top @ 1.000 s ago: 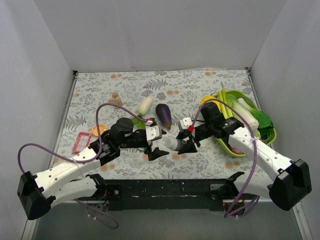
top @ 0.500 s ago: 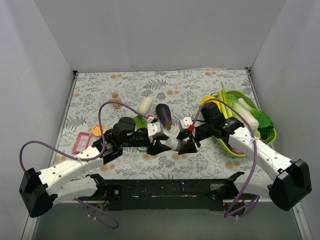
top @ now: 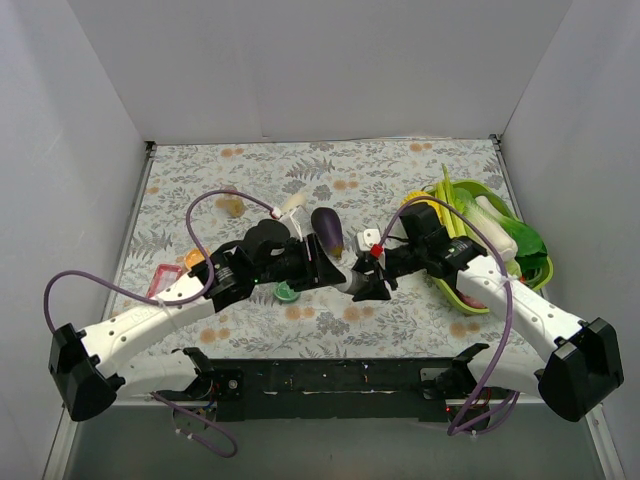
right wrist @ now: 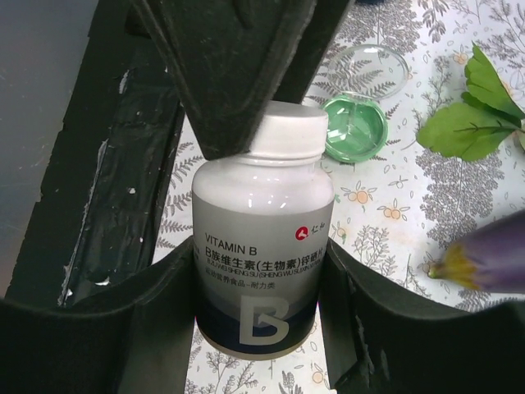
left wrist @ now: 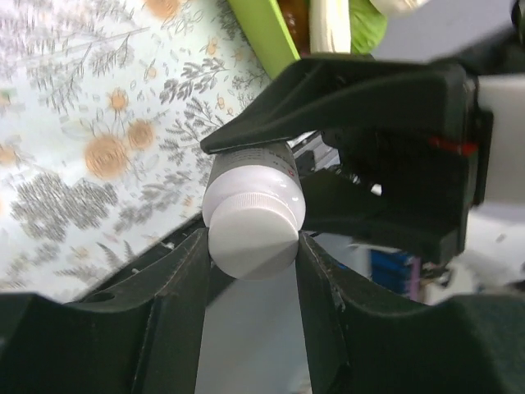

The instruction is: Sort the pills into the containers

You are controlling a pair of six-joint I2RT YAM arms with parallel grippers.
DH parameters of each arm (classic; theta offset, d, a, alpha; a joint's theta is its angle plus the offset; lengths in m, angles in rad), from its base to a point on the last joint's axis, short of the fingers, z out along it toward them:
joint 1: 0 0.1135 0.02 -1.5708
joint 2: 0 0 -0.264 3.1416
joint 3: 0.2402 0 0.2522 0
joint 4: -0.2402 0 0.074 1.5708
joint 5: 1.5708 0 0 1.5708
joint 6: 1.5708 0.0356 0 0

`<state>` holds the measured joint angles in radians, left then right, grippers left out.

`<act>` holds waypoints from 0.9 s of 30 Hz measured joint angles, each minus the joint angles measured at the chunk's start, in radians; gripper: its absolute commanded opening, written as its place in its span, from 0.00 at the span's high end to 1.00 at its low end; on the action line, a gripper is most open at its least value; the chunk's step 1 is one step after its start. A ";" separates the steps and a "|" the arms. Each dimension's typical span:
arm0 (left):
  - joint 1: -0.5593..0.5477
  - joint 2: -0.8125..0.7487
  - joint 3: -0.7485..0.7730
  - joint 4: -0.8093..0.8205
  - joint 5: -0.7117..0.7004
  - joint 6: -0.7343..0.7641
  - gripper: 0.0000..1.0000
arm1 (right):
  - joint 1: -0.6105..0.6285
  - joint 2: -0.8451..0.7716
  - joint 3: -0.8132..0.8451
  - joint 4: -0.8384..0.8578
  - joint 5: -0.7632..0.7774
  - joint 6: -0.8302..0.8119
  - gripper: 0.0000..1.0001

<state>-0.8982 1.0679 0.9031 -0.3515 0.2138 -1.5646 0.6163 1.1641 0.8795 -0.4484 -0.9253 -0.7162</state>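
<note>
A white vitamin B bottle [right wrist: 262,254] is held sideways above the table between both grippers, small in the top view [top: 350,281]. My right gripper [right wrist: 262,275] is shut on its body. My left gripper [left wrist: 253,246] is shut on its white cap [left wrist: 253,230]; its fingers [right wrist: 238,66] straddle the cap in the right wrist view. A green dish [top: 287,291] sits on the table below the left arm, also in the right wrist view [right wrist: 354,130]. A pale translucent dish [right wrist: 367,70] lies beside it. An orange dish [top: 193,258] is at left, partly hidden. No pills show.
A purple eggplant [top: 327,230] and a white radish [top: 291,209] lie behind the grippers. A lime-green tray [top: 478,303] of vegetables stands at the right. A red-rimmed packet [top: 160,283] lies at the left, and a small amber thing [top: 232,206] further back.
My left gripper has shut on the bottle's cap. The bottle, held by the right gripper, has shifted slightly away from me.
</note>
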 measured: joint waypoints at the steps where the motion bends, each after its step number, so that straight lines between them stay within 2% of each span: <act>1: 0.000 0.026 0.033 -0.044 -0.011 -0.073 0.93 | -0.001 0.001 0.000 0.004 0.006 0.006 0.99; 2: 0.001 0.043 0.051 -0.069 -0.013 -0.124 0.68 | -0.003 0.002 0.000 0.005 0.011 0.009 0.99; 4: 0.006 0.070 0.069 -0.099 -0.014 -0.228 0.48 | -0.008 0.003 0.000 0.002 0.028 0.019 0.99; 5: 0.008 0.074 0.069 -0.108 -0.016 -0.265 0.23 | -0.008 0.004 -0.001 0.000 0.033 0.022 0.99; 9: 0.009 0.072 0.067 -0.138 -0.008 -0.323 0.02 | -0.007 0.003 -0.007 0.002 0.037 0.031 0.99; 12: 0.009 0.032 0.039 -0.120 0.005 -0.275 0.02 | -0.008 0.000 -0.012 0.002 0.035 0.031 0.99; 15: 0.010 -0.054 0.000 -0.097 0.033 -0.135 0.02 | -0.008 0.000 -0.012 0.002 0.031 0.029 0.99; 21: 0.012 -0.257 -0.085 -0.027 0.188 0.364 0.02 | -0.012 0.000 -0.012 -0.018 -0.006 -0.017 0.99; 27: 0.012 -0.393 -0.244 0.120 0.253 0.849 0.02 | -0.012 0.000 -0.012 -0.046 -0.066 -0.079 0.99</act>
<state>-0.8864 0.6746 0.6594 -0.2314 0.4664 -0.7155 0.6041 1.1637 0.8673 -0.4946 -0.9909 -0.7952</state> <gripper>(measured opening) 0.981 0.593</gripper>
